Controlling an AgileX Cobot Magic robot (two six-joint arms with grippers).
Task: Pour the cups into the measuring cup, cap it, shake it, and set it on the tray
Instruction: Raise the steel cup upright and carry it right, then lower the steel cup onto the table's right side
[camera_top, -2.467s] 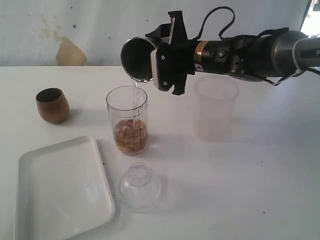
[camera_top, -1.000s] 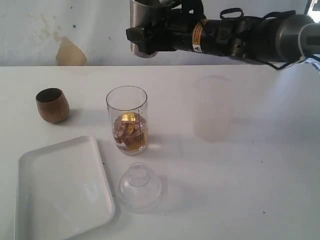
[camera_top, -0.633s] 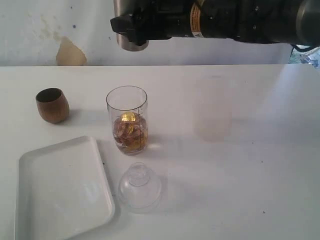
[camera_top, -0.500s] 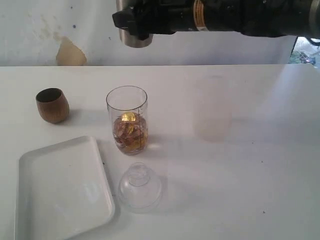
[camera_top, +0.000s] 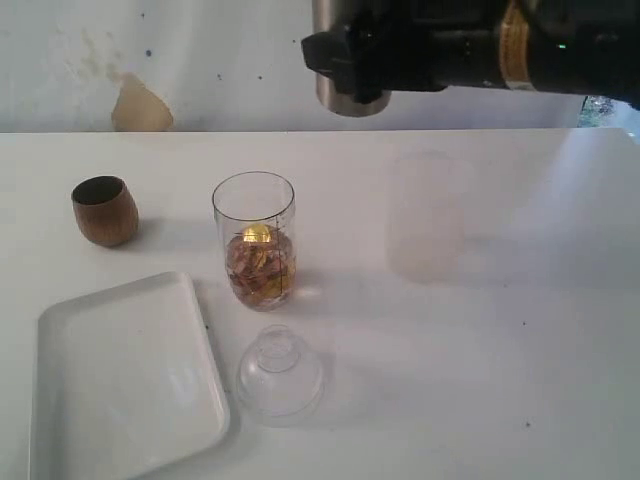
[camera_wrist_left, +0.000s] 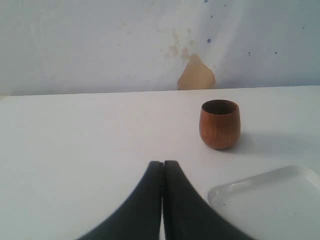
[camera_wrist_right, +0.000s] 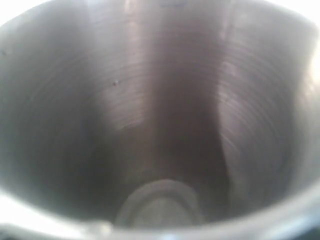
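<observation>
Steel tumbler (camera_top: 350, 103) sits upright in the right claw (camera_top: 365, 55), high above the white desk (camera_top: 500, 350) and clear of everything on it. The claw's jaws stand wide around the tumbler's wall and grip it. The right wrist view looks straight down into the tumbler (camera_wrist_right: 160, 125), showing bare brushed metal down to the base.

The measuring cup (camera_top: 254, 240) stands upright on the desk, uncapped, with its lower part holding amber liquid with golden-brown bits in it. Its cap (camera_top: 279, 375), a clear dome, rests on the desk just in front of it, neck up. The white tray (camera_top: 120, 370) lies to the left of the cap, apart from it.

The wooden cup (camera_top: 105, 211) stands upright behind the tray, well to the left of the measuring cup. The frosted plastic cup (camera_top: 428, 215) stands upright to the measuring cup's right.

The left claw (camera_wrist_left: 162, 170) has its two dark fingers pressed together and holds nothing. It points toward the wooden cup (camera_wrist_left: 219, 124), well short of it, with a corner of the tray (camera_wrist_left: 270, 200) beside it.
</observation>
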